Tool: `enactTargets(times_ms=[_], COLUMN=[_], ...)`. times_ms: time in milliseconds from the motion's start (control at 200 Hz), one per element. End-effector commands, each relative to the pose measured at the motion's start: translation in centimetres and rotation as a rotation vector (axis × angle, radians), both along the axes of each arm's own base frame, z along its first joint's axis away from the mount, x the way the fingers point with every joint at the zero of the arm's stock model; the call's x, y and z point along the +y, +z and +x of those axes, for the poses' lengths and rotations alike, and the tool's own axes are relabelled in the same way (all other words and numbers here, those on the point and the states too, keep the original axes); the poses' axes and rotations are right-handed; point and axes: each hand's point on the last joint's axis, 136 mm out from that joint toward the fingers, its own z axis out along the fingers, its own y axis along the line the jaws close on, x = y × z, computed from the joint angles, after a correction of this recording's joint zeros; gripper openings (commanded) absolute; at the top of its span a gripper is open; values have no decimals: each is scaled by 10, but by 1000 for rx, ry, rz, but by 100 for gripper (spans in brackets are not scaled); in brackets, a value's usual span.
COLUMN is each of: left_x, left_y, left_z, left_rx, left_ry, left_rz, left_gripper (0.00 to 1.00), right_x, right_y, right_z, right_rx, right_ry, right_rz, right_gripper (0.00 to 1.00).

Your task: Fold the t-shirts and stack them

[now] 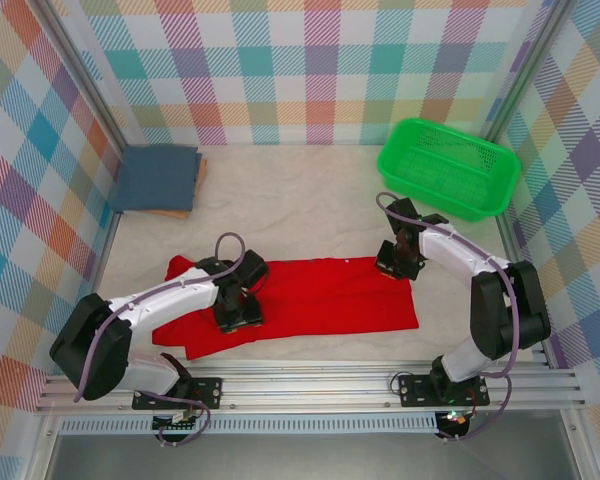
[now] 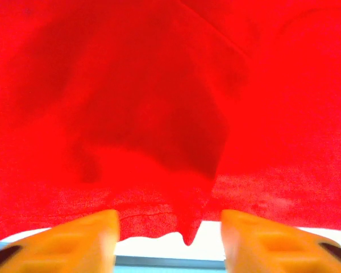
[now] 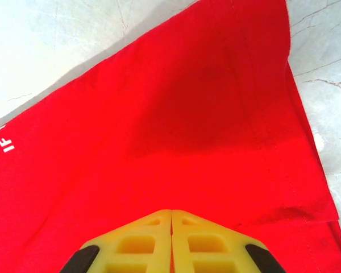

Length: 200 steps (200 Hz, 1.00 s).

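Between the parted fingers of the left gripper (image 2: 170, 242) nothing is held; the red t-shirt (image 2: 159, 114) lies spread just ahead on the worktop (image 1: 310, 200). At the shirt's other end the right gripper (image 3: 171, 239) is pressed closed; whether it pinches cloth, I cannot tell. A good grasp takes both hem layers, pulled flat. Well beyond the left gripper sits the folded blue t-shirt (image 1: 158, 178).

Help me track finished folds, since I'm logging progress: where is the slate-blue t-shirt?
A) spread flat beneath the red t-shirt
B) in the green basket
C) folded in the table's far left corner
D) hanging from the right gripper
C: the slate-blue t-shirt lies folded in the far left corner, apart from the green basket and the red t-shirt.
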Motion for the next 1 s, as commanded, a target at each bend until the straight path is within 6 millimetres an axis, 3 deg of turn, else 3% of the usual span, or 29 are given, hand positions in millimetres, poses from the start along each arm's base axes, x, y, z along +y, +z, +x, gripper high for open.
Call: enactTargets(times_ms=[0,70,170,280,355,430,510,800,995], left_x=[-9,18,77,136,161,172,178,199,199], left_y=[32,46,52,50,42,39,34,15,4], left_z=[21,41,74,116,142,172,190,191,200], left_rx=[-67,-87,-111,-191,-227,-304,-324,-286,-286], left_ry=[15,95,270,442,499,540,540,513,509], left_rz=[-62,-41,-10,9,21,-17,-13,81,56], left_gripper=[60,59,55,54,54,55,55,48,35], right_x=[-4,-4,-2,-1,-6,-11,-13,-21,-36], right_y=[-3,-2,-1,-5,-10,-9,-7,-15,-28], right_z=[-2,1,8,17,24,33,44,67,65], right_rx=[6,-2,-12,-9,-3,-14,-31,-5,68], right_ry=[-8,-13,-10,-6,-25,-41,-40,-51,-73], right_rz=[-11,-4,4,9,8,10,15,-26,-126], right_gripper=[9,9,9,9,9,10,13,14,12])
